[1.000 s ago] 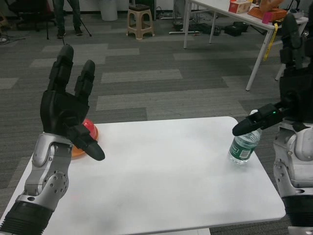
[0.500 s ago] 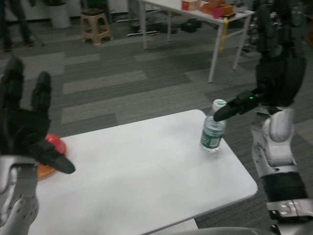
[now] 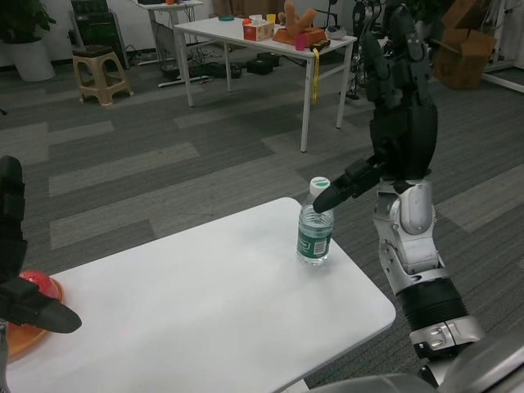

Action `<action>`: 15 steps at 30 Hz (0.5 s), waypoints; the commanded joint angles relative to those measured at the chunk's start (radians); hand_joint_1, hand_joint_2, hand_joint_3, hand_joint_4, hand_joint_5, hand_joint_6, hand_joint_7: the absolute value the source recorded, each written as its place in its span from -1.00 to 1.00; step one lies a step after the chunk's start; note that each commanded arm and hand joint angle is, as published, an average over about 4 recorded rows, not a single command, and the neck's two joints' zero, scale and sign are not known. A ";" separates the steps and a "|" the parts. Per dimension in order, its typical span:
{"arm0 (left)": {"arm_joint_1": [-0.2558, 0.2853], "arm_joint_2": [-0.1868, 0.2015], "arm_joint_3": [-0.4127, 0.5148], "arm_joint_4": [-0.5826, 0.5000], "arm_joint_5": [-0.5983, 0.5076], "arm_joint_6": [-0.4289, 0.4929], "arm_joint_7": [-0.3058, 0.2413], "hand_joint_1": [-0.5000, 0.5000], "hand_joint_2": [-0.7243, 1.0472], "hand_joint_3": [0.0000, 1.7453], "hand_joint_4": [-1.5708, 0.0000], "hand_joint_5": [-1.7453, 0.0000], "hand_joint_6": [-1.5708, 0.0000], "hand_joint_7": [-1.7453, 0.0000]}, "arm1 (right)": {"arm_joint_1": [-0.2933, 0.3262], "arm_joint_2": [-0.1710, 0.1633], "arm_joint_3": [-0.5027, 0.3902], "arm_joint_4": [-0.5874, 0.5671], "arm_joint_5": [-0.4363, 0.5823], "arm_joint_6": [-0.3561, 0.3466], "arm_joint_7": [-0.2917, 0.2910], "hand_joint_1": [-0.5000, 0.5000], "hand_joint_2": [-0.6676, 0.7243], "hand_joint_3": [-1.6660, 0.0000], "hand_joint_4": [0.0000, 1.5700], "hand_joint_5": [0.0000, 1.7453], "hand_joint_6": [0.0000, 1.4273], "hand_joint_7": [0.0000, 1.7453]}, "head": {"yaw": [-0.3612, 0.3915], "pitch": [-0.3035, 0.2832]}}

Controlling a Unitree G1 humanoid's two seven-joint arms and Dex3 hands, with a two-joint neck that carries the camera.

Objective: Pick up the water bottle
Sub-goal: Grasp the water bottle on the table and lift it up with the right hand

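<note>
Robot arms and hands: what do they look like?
The right arm is shiny silver metal with a ribbed black cuff low down. The right hand is black, with chunky black fingers. The left hand is black too; only its edge shows. No markings can be made out.

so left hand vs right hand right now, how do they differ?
The black right hand is raised upright at the table's right edge, thumb reaching over the clear plastic water bottle; the black left hand sits low at the left edge, partly cropped, near a red dome-shaped object. Both hold nothing, fingers apart.
</note>
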 commanded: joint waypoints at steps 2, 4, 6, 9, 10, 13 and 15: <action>-0.013 0.005 0.005 0.002 -0.005 0.003 0.003 -0.87 -0.80 -0.90 1.00 0.88 1.00 1.00 | 0.015 0.017 -0.008 0.018 0.006 -0.005 -0.006 -1.00 1.00 1.00 -1.00 -1.00 -1.00 -1.00 | -0.008 -0.002; -0.012 0.005 0.005 0.002 -0.004 0.003 0.003 -0.87 -0.80 -0.90 1.00 0.88 1.00 1.00 | 0.024 0.021 -0.008 0.021 0.007 -0.005 -0.004 -1.00 1.00 1.00 -1.00 -1.00 -1.00 -1.00 | -0.009 -0.002; -0.012 0.005 0.004 0.002 -0.005 0.003 0.003 -0.87 -0.80 -0.90 1.00 0.88 1.00 1.00 | 0.033 0.023 -0.008 0.021 0.009 -0.004 0.001 -1.00 1.00 1.00 -1.00 -1.00 -1.00 -1.00 | -0.011 -0.001; -0.012 0.006 0.003 0.002 -0.006 0.004 0.003 -0.87 -0.80 -0.90 1.00 0.88 1.00 1.00 | 0.050 0.021 -0.005 0.020 0.012 -0.003 0.007 -1.00 1.00 1.00 -1.00 -1.00 -1.00 -1.00 | -0.014 -0.002; -0.012 0.006 0.003 0.002 -0.005 0.004 0.003 -0.87 -0.80 -0.90 1.00 0.88 1.00 1.00 | 0.055 0.019 -0.005 0.019 0.012 -0.004 0.008 -1.00 1.00 1.00 -1.00 -1.00 -1.00 -1.00 | -0.016 -0.003; -0.012 0.007 0.001 0.002 -0.004 0.005 0.003 -0.87 -0.80 -0.90 1.00 0.88 1.00 1.00 | 0.067 0.016 -0.004 0.013 0.015 -0.003 0.018 -1.00 1.00 1.00 -1.00 -1.00 -1.00 -1.00 | -0.019 -0.001; -0.012 0.007 0.001 0.002 -0.004 0.005 0.003 -0.87 -0.80 -0.90 1.00 0.88 1.00 1.00 | 0.072 0.015 -0.004 0.011 0.016 -0.003 0.024 -1.00 1.00 1.00 -1.00 -1.00 -1.00 -1.00 | -0.020 0.000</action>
